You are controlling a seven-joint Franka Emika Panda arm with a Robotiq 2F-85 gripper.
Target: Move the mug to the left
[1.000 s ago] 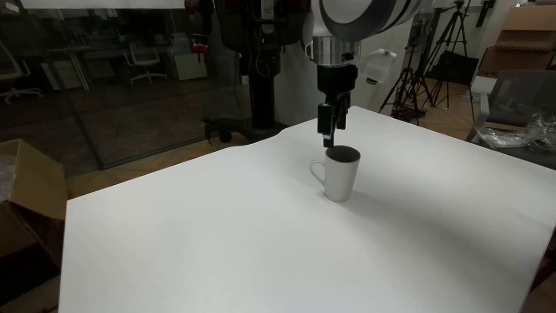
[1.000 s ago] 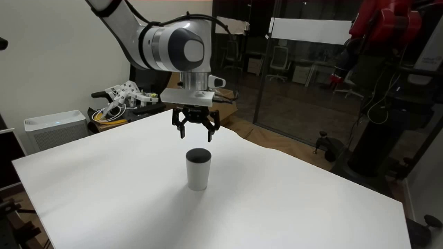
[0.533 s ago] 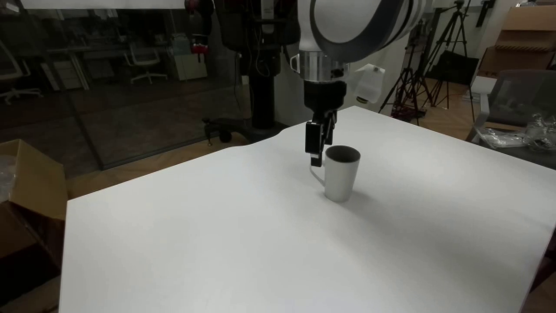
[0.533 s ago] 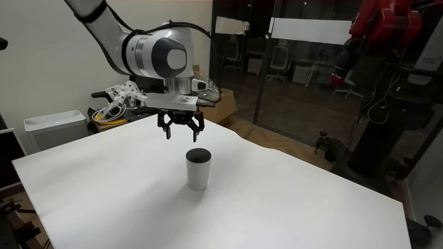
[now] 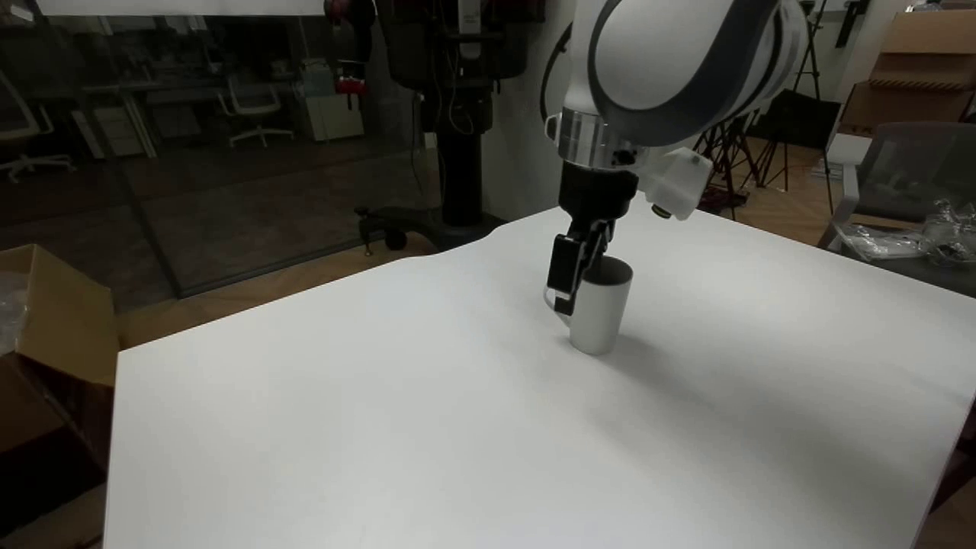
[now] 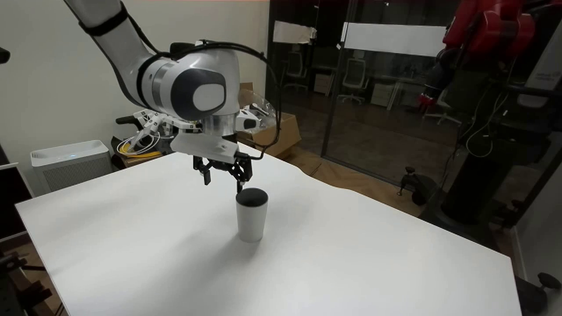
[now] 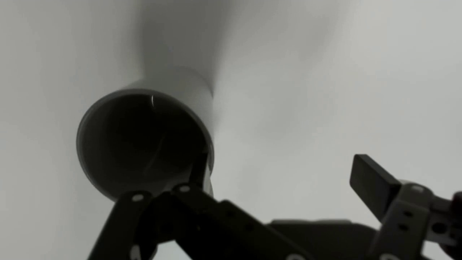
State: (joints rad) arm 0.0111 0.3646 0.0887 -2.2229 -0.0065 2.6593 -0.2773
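Observation:
The white mug point(image 5: 601, 316) with a dark grey inside stands upright on the white table point(image 5: 366, 396). It also shows in an exterior view point(image 6: 251, 221), where its handle is hidden. In the wrist view the mug point(image 7: 144, 141) is at the left, its dark opening towards the camera. My gripper point(image 5: 577, 288) points almost straight down above the mug's handle side, its near finger covering part of the handle. The gripper point(image 6: 223, 183) is open with nothing between its fingers. In the wrist view the gripper's point(image 7: 281, 162) left finger overlaps the mug's rim; I cannot tell whether they touch.
A cardboard box point(image 5: 65, 316) stands beyond a table edge. An office chair point(image 5: 907, 168) and tripods are behind the table. A white air purifier point(image 6: 72, 164) and a cluttered stand point(image 6: 145, 149) are by the wall. A red robot point(image 6: 491, 35) stands past another edge.
My gripper has come down towards the mug and has turned a little. In an exterior view it has shifted left towards the mug's handle side. It stays open. The mug has not moved.

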